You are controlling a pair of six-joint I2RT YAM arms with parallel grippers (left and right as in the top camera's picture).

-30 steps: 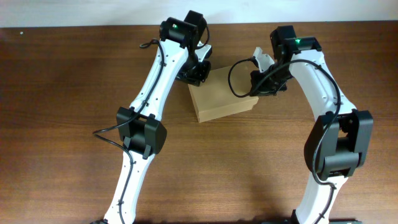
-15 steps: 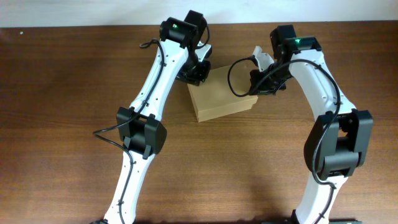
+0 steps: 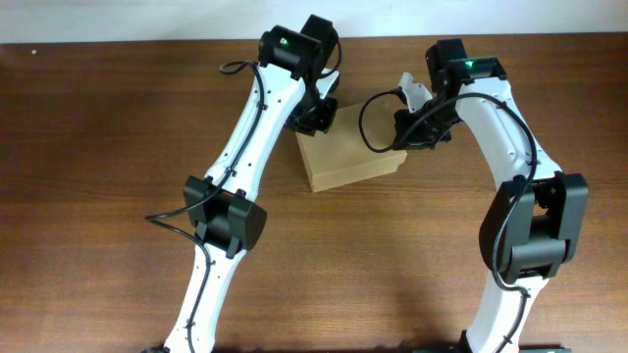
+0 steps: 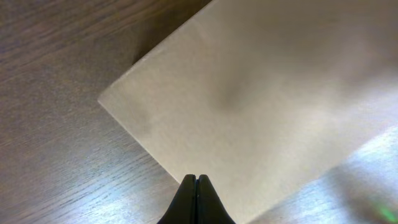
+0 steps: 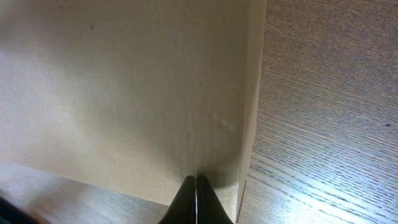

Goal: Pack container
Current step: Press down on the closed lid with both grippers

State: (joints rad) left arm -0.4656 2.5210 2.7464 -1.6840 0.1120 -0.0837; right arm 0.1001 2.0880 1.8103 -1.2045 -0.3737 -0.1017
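Observation:
The container [image 3: 350, 152] is a plain brown cardboard box lying on the wooden table with its lid down. My left gripper [image 3: 316, 118] is at the box's far left corner, shut and empty. In the left wrist view its tips [image 4: 197, 179] hover over the edge of the container's [image 4: 261, 93] flat top. At the box's right end my right gripper [image 3: 407, 137] is also shut with nothing in it. Its tips [image 5: 196, 179] rest on or just above the container's lid [image 5: 124, 81], near the edge; contact is not clear.
The dark wooden table [image 3: 98, 147] stretches around the box on all sides. Both arms rise from the near edge and arch over the table to the box. A black cable [image 3: 371, 123] loops from the right wrist over the box's right end.
The left arm's wrist has shifted slightly right and toward the far edge. The box and right arm have not moved.

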